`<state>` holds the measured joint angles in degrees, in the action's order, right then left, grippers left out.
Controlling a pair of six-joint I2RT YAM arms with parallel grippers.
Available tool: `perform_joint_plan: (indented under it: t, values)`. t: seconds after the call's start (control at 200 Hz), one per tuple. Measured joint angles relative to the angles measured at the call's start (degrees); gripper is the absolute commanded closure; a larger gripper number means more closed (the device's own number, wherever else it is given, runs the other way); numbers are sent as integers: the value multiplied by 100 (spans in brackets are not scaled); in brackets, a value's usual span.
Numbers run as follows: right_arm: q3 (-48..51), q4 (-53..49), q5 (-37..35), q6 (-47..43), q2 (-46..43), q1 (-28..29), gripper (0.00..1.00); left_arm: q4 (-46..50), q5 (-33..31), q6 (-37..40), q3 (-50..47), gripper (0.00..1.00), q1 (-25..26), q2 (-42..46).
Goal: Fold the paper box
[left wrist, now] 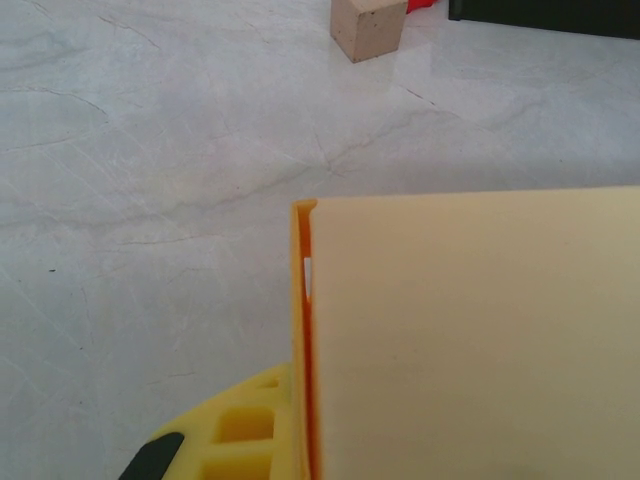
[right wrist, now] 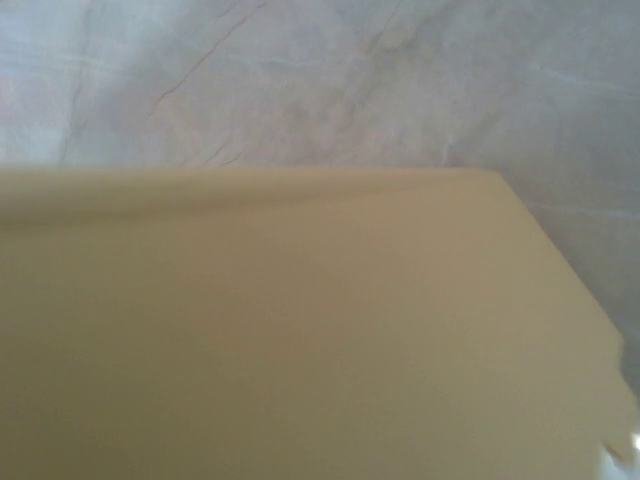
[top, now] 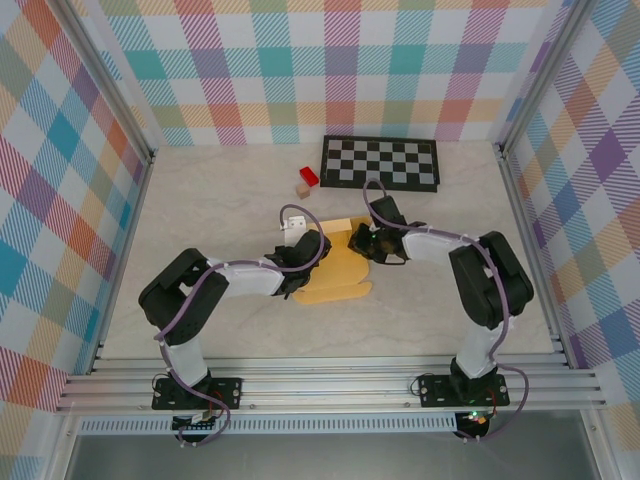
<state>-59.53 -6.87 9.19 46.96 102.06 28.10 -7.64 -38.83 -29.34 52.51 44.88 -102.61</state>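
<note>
The paper box (top: 340,275) is a yellow-orange card lying mid-table between the two arms, with one panel raised. My left gripper (top: 303,252) is at its left side. In the left wrist view a yellow finger (left wrist: 235,430) presses against the orange edge of the upright pale panel (left wrist: 470,330). The other finger is hidden behind that panel, so the gripper is shut on the card. My right gripper (top: 362,243) is at the box's right edge. In the right wrist view the card (right wrist: 300,330) covers its fingers, so their state is hidden.
A red block (top: 308,176) and a tan block (top: 302,188) sit just beyond the box; the tan block (left wrist: 367,25) is at the top of the left wrist view. A black-and-white checkerboard mat (top: 380,162) lies at the back. Plaid walls enclose the marble table (top: 200,210).
</note>
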Motion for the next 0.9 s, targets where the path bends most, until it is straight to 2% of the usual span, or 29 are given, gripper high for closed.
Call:
perform_joint_plan:
  t: [0.275,0.415,0.5,0.595,0.705,0.9]
  values:
    - [-188,-979,-66,-1038,-1156,-428,78,2,-24,37,-37,100,0,26]
    - [-509,-1394,-306,-2149,-1456,-1043,66,-11,-24,96,-44,100,2,26]
    - [-918,-1578,-533,-3073,-1322,-1377,63,-70,-22,192,-81,100,4,37]
    - [-1340,-1631,-481,-4273,-929,-1576,62,-166,-22,317,-118,100,4,39]
    - [-1508,-1648,-83,-5661,-382,-1569,62,-199,-22,387,-133,100,4,39]
    - [-1346,-1705,765,-7460,9,-1545,61,-216,-2,494,-133,100,4,39]
